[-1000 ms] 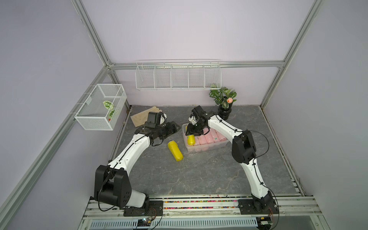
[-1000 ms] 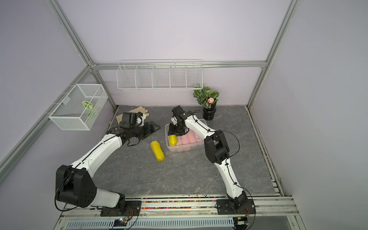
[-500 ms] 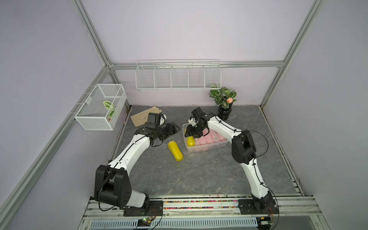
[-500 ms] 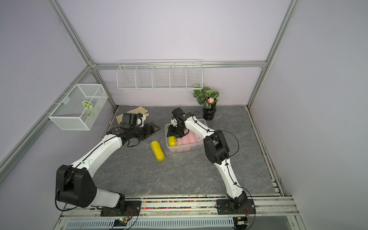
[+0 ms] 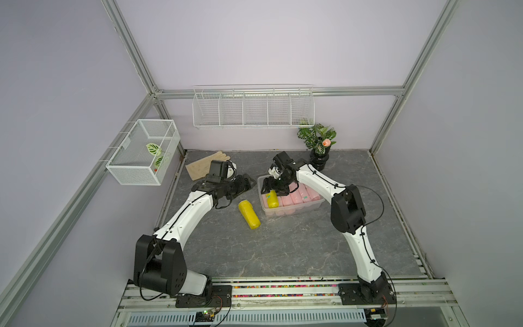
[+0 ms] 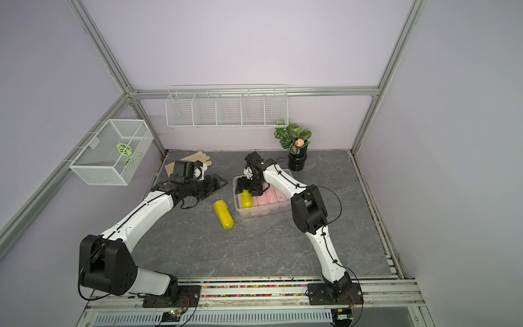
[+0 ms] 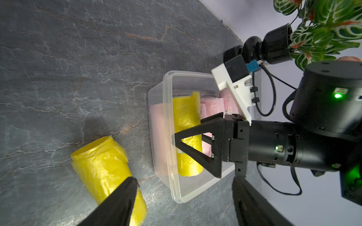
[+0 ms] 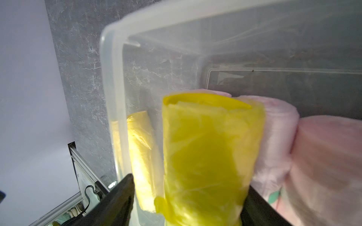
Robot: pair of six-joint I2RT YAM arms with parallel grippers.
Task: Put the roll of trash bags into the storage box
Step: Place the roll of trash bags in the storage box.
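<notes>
1. Done, by the look of it: a yellow roll of trash bags (image 5: 272, 198) lies inside the storage box (image 7: 167, 121), at the end nearest the left arm and against the pink rolls (image 5: 294, 198).
2. Possibly left: a second yellow roll (image 5: 249, 214) lies on the worktop (image 5: 283, 249), outside the box and just beside it.
3. The right jaws hover spread over the boxed roll, released. The left jaws gape empty near the box.
4. Only the right wrist view shows one finger (image 8: 117, 201) clear of the roll. In both top views the wrist hides that gap.
</notes>
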